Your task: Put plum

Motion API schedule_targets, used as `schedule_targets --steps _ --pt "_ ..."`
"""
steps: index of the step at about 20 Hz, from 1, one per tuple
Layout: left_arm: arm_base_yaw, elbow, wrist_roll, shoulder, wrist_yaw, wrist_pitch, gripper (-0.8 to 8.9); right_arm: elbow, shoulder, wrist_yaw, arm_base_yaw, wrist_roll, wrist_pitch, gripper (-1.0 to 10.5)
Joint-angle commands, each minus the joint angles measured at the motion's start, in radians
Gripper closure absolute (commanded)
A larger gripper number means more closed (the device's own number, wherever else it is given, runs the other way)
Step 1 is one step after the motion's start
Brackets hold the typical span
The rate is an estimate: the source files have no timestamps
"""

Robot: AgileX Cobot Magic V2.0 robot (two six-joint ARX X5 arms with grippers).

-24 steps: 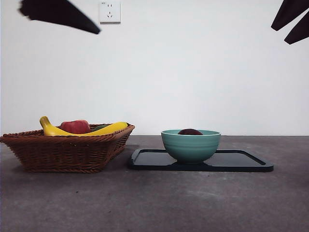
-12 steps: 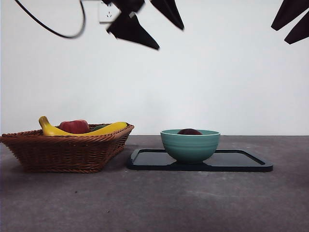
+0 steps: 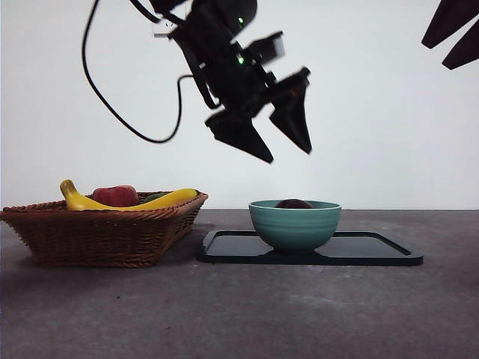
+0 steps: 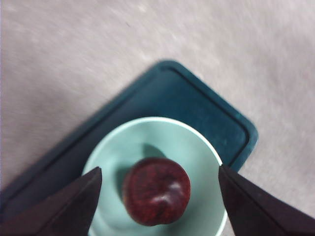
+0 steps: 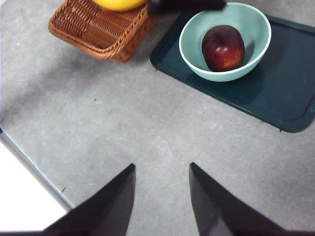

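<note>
**Left gripper poised above the plum in the bowl**

The plum (image 4: 156,191) lies in the bowl (image 3: 295,224), which stands on the tray (image 3: 374,251). The left gripper (image 3: 273,142) hangs above the bowl, well clear of its rim, jaws spread wide with nothing between them; in its wrist view the fruit sits right between the two jaw tips. I judge this to be the approach for a pick-up: the plum is not yet touched. The next move calls for a straight descent into the bowl, keeping both jaws inside the rim, then a close across the fruit's widest part. The right gripper (image 5: 160,189) waits high and off to the side, jaws apart and empty.

The plum is round, glossy, dark maroon with a pale highlight, so it looks smooth and liable to slip or roll against the curved wall. The bowl is pale teal, glazed, with faint horizontal ridges outside. The tray is dark, flat, rectangular, with rounded corners and a raised lip. The basket (image 3: 105,228) beside it is brown woven wicker, holding a yellow banana (image 3: 135,200) and a red fruit (image 3: 117,196). The tabletop (image 3: 239,314) is grey and matte.
</note>
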Motion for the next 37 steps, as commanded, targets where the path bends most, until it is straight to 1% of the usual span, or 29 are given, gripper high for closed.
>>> schedule_targets --steps 1,5,7,12,27,29,31,37 --pt "-0.016 0.032 0.031 0.06 -0.006 0.02 4.39 0.006 0.004 -0.004 0.005 0.001 -0.003 7.7" --pt "-0.032 0.032 0.064 0.098 -0.05 0.02 4.39 0.006 0.004 -0.004 0.005 0.0 -0.014 7.7" --pt "-0.036 0.032 0.079 0.103 -0.051 0.024 4.39 0.006 0.004 -0.004 0.005 0.0 -0.017 7.7" --pt "-0.038 0.032 0.079 0.121 -0.052 0.026 4.39 0.006 0.004 -0.027 0.005 0.0 -0.016 7.7" --pt "-0.052 0.032 0.079 0.161 -0.055 0.008 4.42 0.006 0.004 -0.026 0.005 -0.002 -0.016 7.7" --pt "-0.053 0.032 0.079 0.161 -0.065 0.004 4.6 0.006 0.004 -0.026 0.005 -0.002 -0.016 7.7" --pt "-0.055 0.032 0.079 0.161 -0.101 -0.004 5.46 0.006 0.004 -0.026 0.005 -0.002 -0.016 7.7" --pt "-0.055 0.042 0.077 0.16 -0.108 -0.011 5.48 0.006 0.004 -0.026 0.005 -0.004 -0.016 7.7"
